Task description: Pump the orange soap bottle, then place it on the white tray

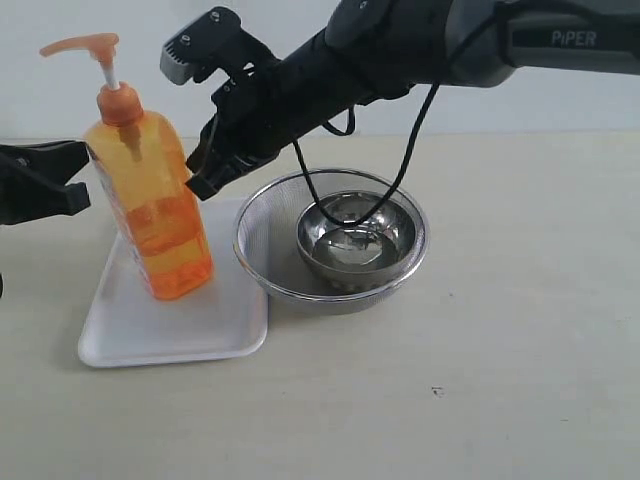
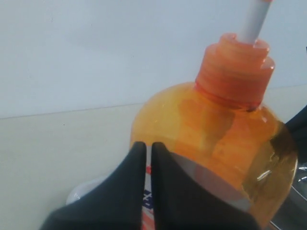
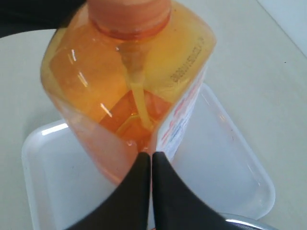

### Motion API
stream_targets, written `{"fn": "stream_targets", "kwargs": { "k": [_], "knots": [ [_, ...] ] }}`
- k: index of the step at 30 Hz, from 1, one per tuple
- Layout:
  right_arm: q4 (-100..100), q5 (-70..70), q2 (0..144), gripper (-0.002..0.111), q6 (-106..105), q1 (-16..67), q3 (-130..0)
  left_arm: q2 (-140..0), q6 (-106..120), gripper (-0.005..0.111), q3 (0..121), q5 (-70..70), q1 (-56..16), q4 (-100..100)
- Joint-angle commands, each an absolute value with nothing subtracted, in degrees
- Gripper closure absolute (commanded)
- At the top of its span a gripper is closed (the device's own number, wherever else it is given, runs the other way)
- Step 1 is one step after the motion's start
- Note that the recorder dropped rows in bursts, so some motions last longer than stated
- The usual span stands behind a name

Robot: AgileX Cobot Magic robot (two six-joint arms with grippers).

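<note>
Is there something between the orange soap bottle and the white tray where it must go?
Nothing visible. The tilted orange soap bottle already has its base over the white tray; the mesh strainer sits beside it, out of the way.

Orange soap bottle (image 1: 155, 210): tall, translucent orange plastic, orange liquid and dip tube visible inside. Orange pump head on raised white stem, nozzle pointing toward left of exterior view. White-red-blue label on one face, partly visible. Stands base-down on white tray (image 1: 170, 335), appears slightly tilted.

White tray: flat, rectangular, rounded corners, low rim. Lies flat on counter (image 1: 450, 400). Bottle occupies far portion.
</note>
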State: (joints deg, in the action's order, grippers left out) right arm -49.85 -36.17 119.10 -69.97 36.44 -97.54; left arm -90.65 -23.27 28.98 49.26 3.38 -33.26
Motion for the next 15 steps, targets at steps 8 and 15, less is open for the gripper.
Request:
{"fn": "stream_targets", "kwargs": {
  "k": [8, 15],
  "knots": [
    [-50.6, -38.9, 118.9, 0.108, -71.4, 36.0, -97.8, -94.7, -23.8, 0.102, 29.4, 51.2, 3.5, -33.5],
    [-47.9, -36.5, 118.9, 0.108, -71.4, 36.0, -97.9, -94.7, -23.8, 0.102, 29.4, 51.1, 3.5, -33.5]
  ]
}}
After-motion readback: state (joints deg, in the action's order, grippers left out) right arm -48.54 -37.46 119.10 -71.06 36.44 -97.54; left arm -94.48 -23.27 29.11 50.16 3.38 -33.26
